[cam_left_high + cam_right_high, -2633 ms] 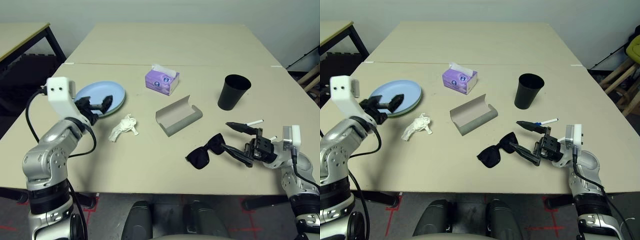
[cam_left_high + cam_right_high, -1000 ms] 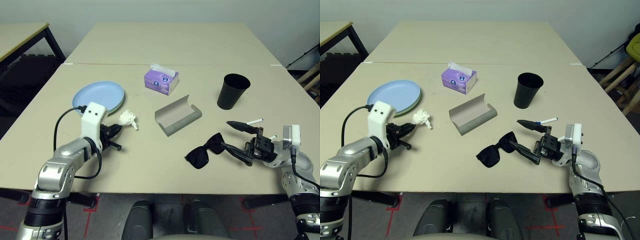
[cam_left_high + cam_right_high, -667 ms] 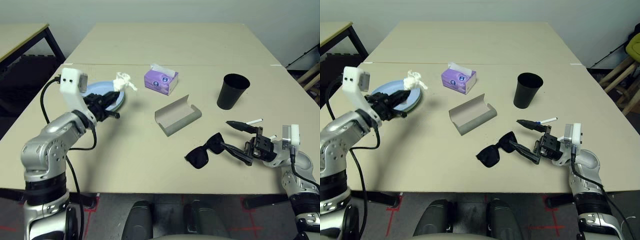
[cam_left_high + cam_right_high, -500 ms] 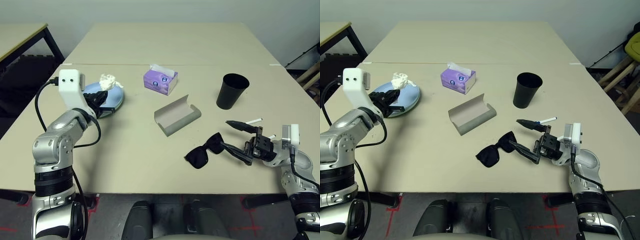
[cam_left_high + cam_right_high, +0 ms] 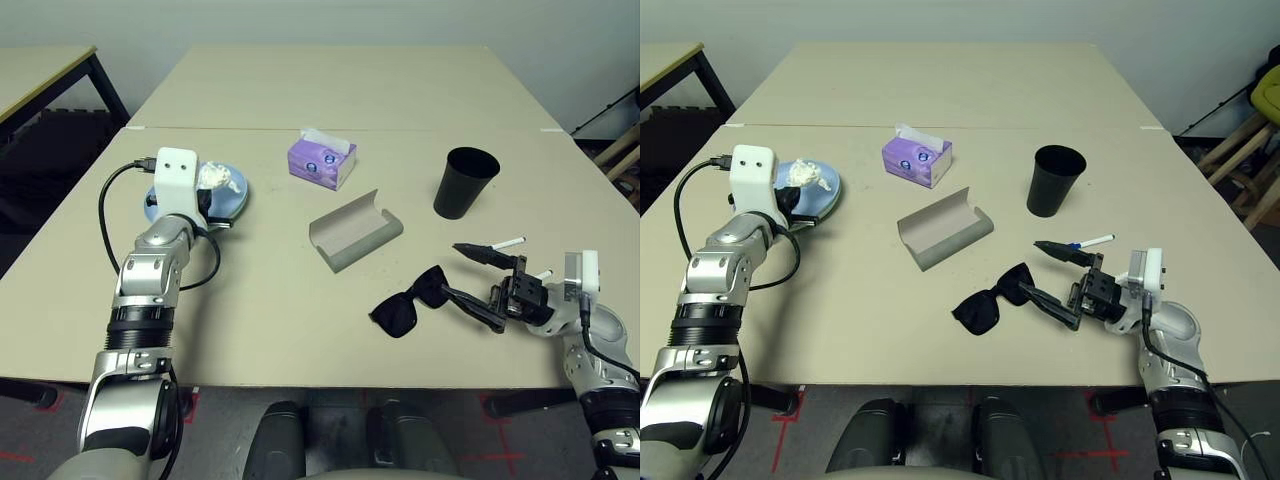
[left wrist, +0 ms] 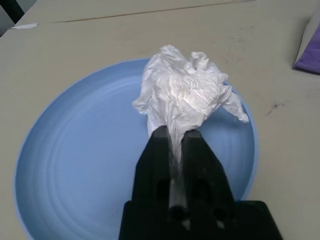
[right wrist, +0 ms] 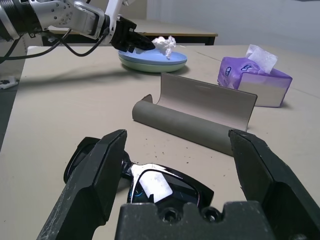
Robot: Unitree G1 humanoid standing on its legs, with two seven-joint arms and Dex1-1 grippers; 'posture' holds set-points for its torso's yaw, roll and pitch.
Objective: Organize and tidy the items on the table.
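Pinching crumpled white tissue (image 6: pixel 182 95) over light blue plate (image 6: pixel 75 165): left gripper (image 6: pixel 175 135), fingers nearly together.
Right gripper (image 7: pixel 175 165) spread wide, empty; no legible writing on purple tissue box (image 5: pixel 322 162).

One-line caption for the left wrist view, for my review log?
Left gripper pinching the crumpled white tissue over the light blue plate.

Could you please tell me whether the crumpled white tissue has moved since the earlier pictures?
Yes. The crumpled white tissue lay on the table nearer the robot than the light blue plate; now it is over that plate, pinched by the left gripper.
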